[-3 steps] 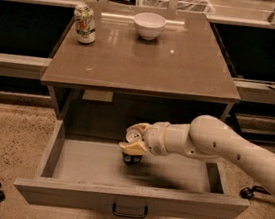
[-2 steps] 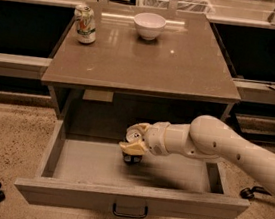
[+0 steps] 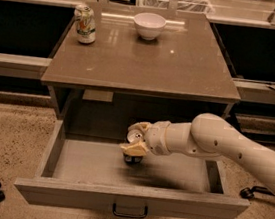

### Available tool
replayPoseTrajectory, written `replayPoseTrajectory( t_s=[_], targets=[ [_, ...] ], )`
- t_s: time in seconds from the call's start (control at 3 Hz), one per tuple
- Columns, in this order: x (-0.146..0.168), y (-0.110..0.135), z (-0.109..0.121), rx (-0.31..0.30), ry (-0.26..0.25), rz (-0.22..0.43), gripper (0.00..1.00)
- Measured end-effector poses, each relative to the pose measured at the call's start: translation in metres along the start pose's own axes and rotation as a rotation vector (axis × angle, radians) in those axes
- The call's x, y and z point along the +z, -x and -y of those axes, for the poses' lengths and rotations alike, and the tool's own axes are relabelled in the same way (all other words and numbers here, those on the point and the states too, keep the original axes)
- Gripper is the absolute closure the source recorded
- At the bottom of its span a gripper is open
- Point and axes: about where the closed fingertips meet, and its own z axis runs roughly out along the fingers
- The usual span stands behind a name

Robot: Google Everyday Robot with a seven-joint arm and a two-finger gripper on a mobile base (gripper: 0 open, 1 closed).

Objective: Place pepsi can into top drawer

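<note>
1. The jaws have opened since the earlier frame: the gripper (image 3: 133,149) hangs low inside the top drawer (image 3: 87,164).
2. Jaws are opening around the pepsi can (image 3: 135,137), which sits near the drawer floor.
3. Judgement: only withdrawing the arm is left.

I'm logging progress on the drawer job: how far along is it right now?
Done: the top drawer is pulled open, and the pepsi can is inside it, low over the drawer floor. In hand: the gripper is opening around the can. Left: withdraw the arm; whether the can touches the floor I cannot tell. The pale green can and white bowl sit on the tabletop.
</note>
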Motion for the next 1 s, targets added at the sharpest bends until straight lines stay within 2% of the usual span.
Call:
replayPoseTrajectory(
  t_s=[0.33,0.67,1.0],
  targets=[
    [0.000,0.001,-0.001,-0.004,0.003,0.000,0.00],
    [0.000,0.001,-0.001,-0.004,0.003,0.000,0.00],
    [-0.019,0.007,-0.011,-0.044,0.023,0.001,0.00]
  ],
)
